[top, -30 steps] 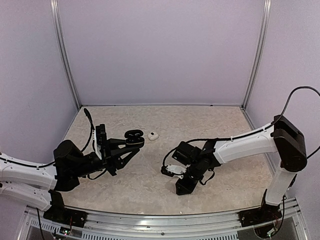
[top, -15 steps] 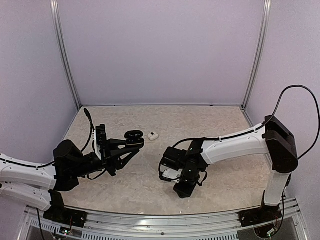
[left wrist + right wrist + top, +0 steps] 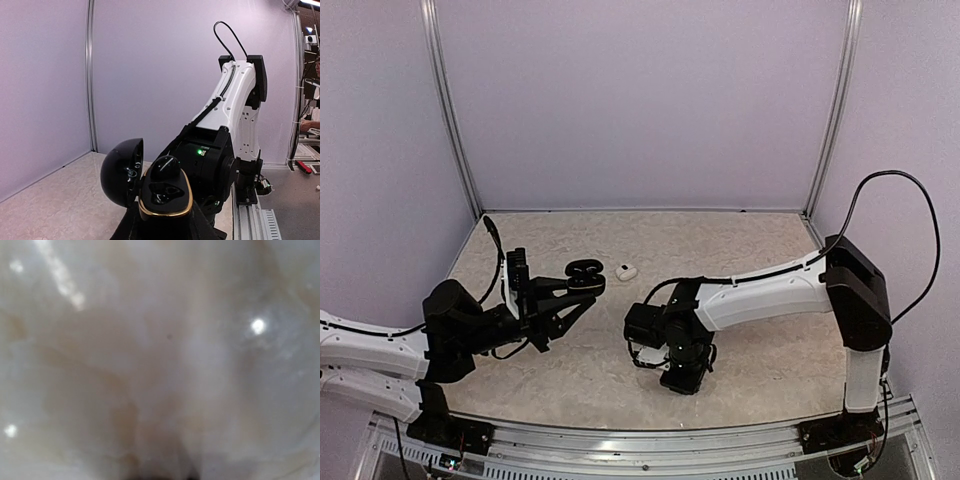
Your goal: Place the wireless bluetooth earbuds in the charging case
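Nothing readable here tbh. There's some tiny pale print inside the open lid (image 3: 131, 172) of the glossy black gold-rimmed charging case (image 3: 165, 197), but it's way too small to make out.

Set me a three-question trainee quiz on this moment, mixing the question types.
1. True or false: the charging case gripped in the left jaws has its lid shut.
2. The white earbud lies: A) inside the case, B) on the table, C) on the case lid.
3. Fill in: one slot of the case already holds a ___ earbud.
Key: 1 false; 2 B; 3 black.
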Motion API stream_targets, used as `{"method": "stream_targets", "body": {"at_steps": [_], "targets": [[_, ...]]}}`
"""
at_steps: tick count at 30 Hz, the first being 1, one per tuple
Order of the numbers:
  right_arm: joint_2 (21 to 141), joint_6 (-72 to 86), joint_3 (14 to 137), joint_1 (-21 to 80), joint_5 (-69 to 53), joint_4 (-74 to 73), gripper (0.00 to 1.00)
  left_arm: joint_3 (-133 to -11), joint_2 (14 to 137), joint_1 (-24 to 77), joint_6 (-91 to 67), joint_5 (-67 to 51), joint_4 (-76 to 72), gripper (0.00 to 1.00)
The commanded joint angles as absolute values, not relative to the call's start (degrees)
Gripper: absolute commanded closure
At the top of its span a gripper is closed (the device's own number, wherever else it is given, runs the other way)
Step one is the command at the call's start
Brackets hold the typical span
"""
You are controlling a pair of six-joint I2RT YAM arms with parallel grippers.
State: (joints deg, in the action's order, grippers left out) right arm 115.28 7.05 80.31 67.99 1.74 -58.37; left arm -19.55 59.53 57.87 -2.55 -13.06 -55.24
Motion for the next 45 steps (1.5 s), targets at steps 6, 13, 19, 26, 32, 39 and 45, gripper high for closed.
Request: {"method": "stream_targets", "body": {"at_steps": [6, 13, 19, 26, 32, 39, 45], "targets": [[118.4, 5.9, 84.8, 69.4, 5.5, -65.0, 0.78, -18.2, 58.7, 57.7, -2.2, -13.0, -57.9, 1.0], [119.6, 4.9, 85.8, 70.0, 5.6, -65.8, 0.72, -18.1, 58.7, 57.7, -2.4, -13.1, -58.1, 1.0], [120.1, 4.0, 87.0, 70.1, 6.9, -67.1, 0.85, -18.1, 58.4, 57.6, -2.4, -13.0, -57.9, 1.0], [117.3, 3.4, 87.9, 70.0, 7.0, -65.3, 0.9, -18.3, 59.2, 57.7, -2.4, -12.6, -58.2, 1.0], [108.8, 3.2, 86.1, 67.8, 5.5, -57.2, 0.9, -19.0, 60.3, 57.3, -2.9, -12.6, -58.9, 1.0], [95.5, 2.3, 81.9, 66.3, 8.2, -44.8, 0.9, -19.5, 62.1, 56.2, -4.0, -12.6, -60.7, 1.0], [84.9, -2.0, 77.8, 66.3, 9.4, -35.8, 0.9, -20.3, 63.5, 56.0, -3.8, -13.3, -61.3, 1.0]]}}
